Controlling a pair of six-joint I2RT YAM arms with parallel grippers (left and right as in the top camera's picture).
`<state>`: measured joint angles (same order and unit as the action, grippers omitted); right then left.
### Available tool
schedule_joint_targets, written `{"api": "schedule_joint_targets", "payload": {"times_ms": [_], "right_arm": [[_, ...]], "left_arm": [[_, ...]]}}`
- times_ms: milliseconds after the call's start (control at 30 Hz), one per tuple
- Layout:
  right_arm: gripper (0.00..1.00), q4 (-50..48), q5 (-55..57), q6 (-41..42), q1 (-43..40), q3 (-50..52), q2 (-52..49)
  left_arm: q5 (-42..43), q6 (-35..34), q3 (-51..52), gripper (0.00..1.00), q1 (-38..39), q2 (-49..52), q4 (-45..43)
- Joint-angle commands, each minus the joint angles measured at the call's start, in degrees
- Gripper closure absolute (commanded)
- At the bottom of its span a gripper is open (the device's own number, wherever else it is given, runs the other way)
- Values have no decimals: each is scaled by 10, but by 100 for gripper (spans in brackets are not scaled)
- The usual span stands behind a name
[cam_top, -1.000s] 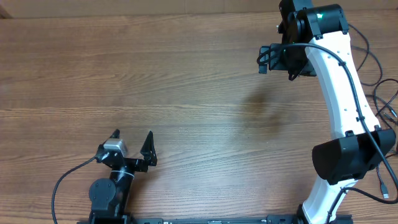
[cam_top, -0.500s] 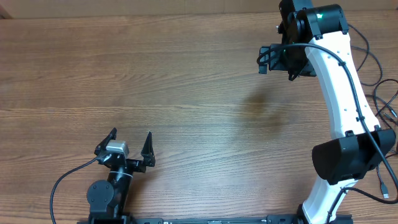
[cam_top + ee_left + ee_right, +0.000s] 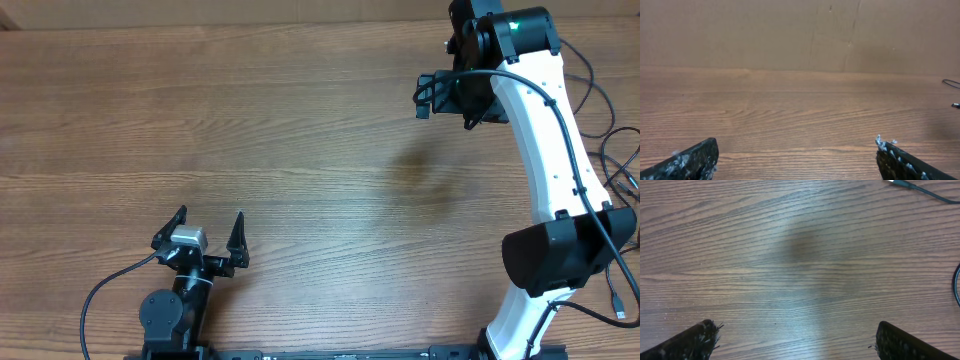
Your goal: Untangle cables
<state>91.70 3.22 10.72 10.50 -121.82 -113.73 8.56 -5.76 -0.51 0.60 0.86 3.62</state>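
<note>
Cables (image 3: 907,185) lay at 3 o'clock, and with left gripper (image 3: 205,235) and right gripper (image 3: 430,95) both wide open, the right would best reach there and pinch one loose end.

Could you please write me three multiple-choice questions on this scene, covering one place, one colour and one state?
1. In the overhead view, where do the cables lie?
A) at the right side of the table, beside the right arm
B) at its left side
C) in its middle

2. What colour are the cables?
A) white
B) red
C) black

3. How is the left pincer?
A) shut on a cable
B) open and empty
C) shut and empty

Answers:
1 A, the cords loop just to the right of that arm.
2 C, they show dark against the brown wood.
3 B, its fingers stand apart over bare wood.
</note>
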Motion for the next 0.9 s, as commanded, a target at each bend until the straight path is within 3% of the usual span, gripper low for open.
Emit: {"api": "schedule_joint_targets", "payload": {"times_ms": [0, 867], "right_arm": [[0, 0, 0, 4, -1, -4, 19], [0, -8, 3, 4, -4, -4, 18]], "left_arm": [[0, 9, 2, 0, -5, -6, 1], [0, 9, 2, 0, -5, -6, 1]]}}
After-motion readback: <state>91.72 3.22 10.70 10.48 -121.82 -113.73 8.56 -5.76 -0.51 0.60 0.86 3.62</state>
